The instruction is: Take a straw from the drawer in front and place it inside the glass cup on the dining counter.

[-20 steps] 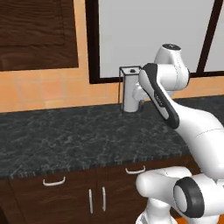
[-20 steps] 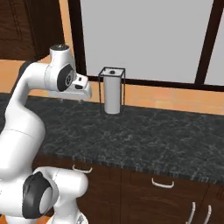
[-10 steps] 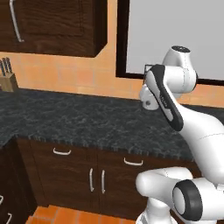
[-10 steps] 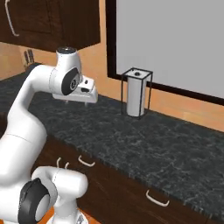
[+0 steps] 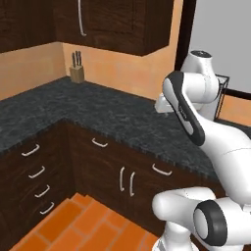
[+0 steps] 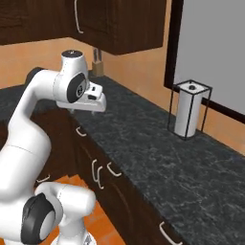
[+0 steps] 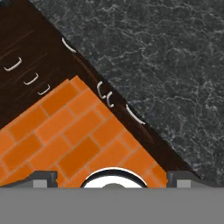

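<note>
no straw, glass cup or dining counter seen from here; still searching. my gripper [image 6: 95, 101] held high in front of granite countertop [image 5: 98, 110], fingers wide apart, empty. risk: mistaking narrow stacked drawers [image 5: 37, 171] for target drawer. hand view adds brick floor [image 7: 65, 140]; right base view, paper towel holder [image 6: 187, 110]; left base view, knife block [image 5: 76, 73].
</note>
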Controlling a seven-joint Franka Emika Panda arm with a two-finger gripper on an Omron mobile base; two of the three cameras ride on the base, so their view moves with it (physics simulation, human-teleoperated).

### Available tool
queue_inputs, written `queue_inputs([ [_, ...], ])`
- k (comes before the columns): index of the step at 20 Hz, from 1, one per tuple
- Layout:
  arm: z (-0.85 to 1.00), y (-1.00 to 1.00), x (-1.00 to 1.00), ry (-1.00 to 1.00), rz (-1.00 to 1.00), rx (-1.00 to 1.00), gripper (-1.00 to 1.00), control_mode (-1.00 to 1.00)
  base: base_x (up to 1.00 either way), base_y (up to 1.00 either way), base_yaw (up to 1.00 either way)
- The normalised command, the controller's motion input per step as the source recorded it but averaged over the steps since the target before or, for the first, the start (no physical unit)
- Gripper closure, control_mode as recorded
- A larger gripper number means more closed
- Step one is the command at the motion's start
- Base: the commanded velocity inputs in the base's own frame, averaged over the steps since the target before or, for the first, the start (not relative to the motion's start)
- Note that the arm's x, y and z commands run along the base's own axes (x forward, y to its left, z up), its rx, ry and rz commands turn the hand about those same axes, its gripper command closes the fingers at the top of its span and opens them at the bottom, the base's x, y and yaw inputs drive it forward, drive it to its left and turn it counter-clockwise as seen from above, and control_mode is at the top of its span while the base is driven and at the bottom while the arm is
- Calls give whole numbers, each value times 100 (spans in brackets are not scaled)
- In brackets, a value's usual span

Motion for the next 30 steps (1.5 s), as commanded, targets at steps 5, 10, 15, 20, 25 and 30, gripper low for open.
queue_inputs([
  [5,0,0,0,0,0,0,-100,100,-30,-70,45],
  [10,0,0,0,0,0,0,-100,100,-9,-76,34],
  [15,0,0,0,0,0,0,-100,100,0,-67,26],
  [20,-3,5,-7,-4,14,-10,-100,-100,0,-6,4],
  [25,-62,47,1,-19,5,-42,-100,-100,0,0,0],
  [30,-86,41,6,-17,2,-46,-100,-100,0,0,0],
])
